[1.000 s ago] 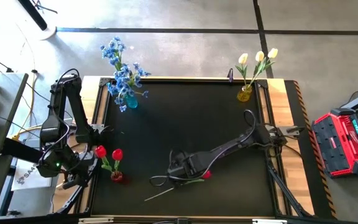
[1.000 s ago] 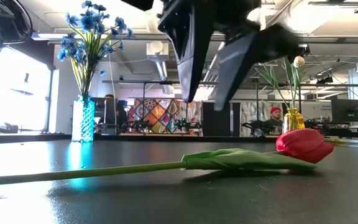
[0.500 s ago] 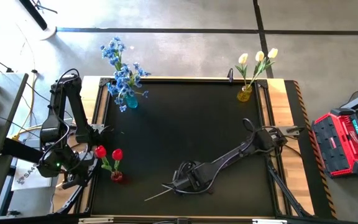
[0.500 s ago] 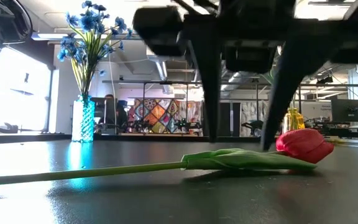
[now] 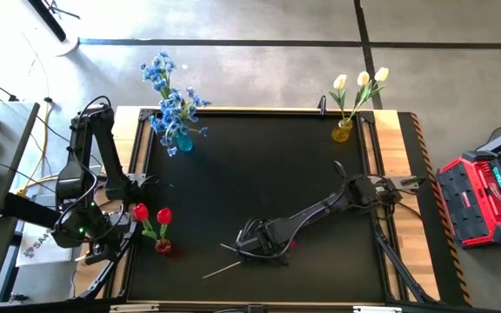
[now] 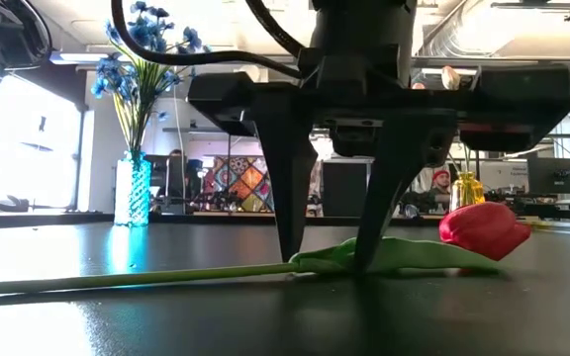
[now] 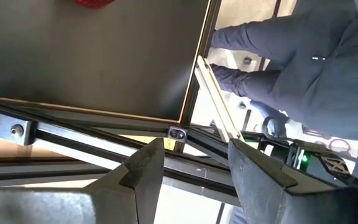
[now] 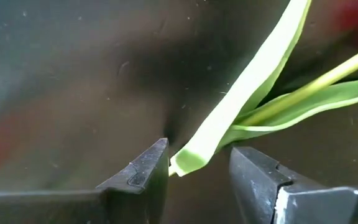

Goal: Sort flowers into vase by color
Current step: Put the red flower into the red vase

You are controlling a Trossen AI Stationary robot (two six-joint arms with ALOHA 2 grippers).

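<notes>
A red tulip (image 6: 483, 232) lies flat on the black table, with its long green stem (image 6: 117, 275) running toward the table's left. My right gripper (image 6: 327, 259) points down over it, open. Its two fingers stand on either side of the leaf base, where a leaf end (image 8: 185, 163) lies between them. In the high view the right gripper (image 5: 255, 246) covers most of the flower. My left gripper (image 7: 194, 165) is open and waits past the table's left edge, beside a red vase (image 5: 163, 247) holding two red tulips. My right gripper comes from above with its fingers down at table level on either side of the tulip's leaf end (image 8: 178, 167). The leaf end lies close beside one finger (image 8: 157, 165). I cannot tell whether it touches. The flower lies flat on the table.
A blue vase (image 5: 182, 141) with blue blossom sprays stands at the far left. A yellow vase (image 5: 343, 132) with cream tulips stands at the far right. The table's middle is bare black surface (image 5: 259, 165). A person (image 7: 316, 68) stands beyond the table's edge.
My right gripper has come down from above the tulip until its fingertips reach the table on either side of the leaf. It has rolled about its own axis on the way. The tulip has stayed where it lay.
</notes>
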